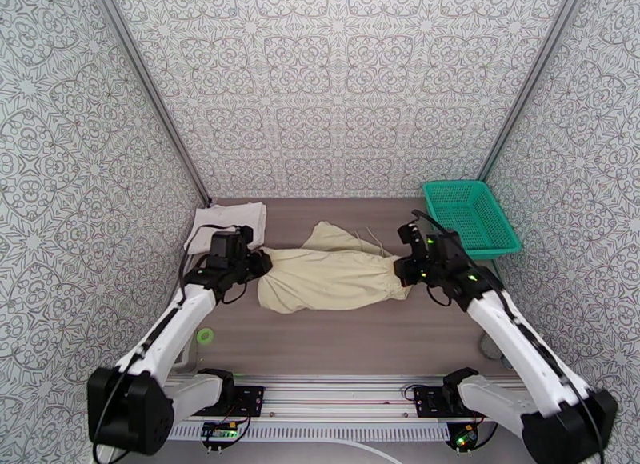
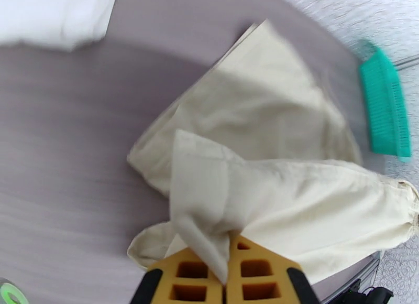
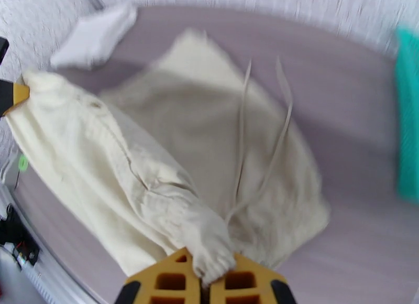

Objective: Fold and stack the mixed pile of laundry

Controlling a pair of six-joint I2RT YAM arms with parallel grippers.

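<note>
**Item 1:** shorts (image 1: 332,278), beige, drawstring.
- Located mid-table (image 1: 336,338), stretched between 2 grippers, lower layer lying on the wood.
- Left gripper (image 2: 228,258) clamped on a cloth corner at the leg end; right gripper (image 3: 209,279) clamped on the gathered waistband.
- Judged light, limp, unbreakable; likely to sag and bunch unless pulled taut.
- Best held at hem corners and waistband ends, clear of the loose drawstring (image 3: 283,116).

**Item 2:** T-shirt (image 1: 226,222), white, seemingly folded, far-left corner, apart from the shorts.

**Item 3:** basket (image 1: 468,214), green, far right.
</note>
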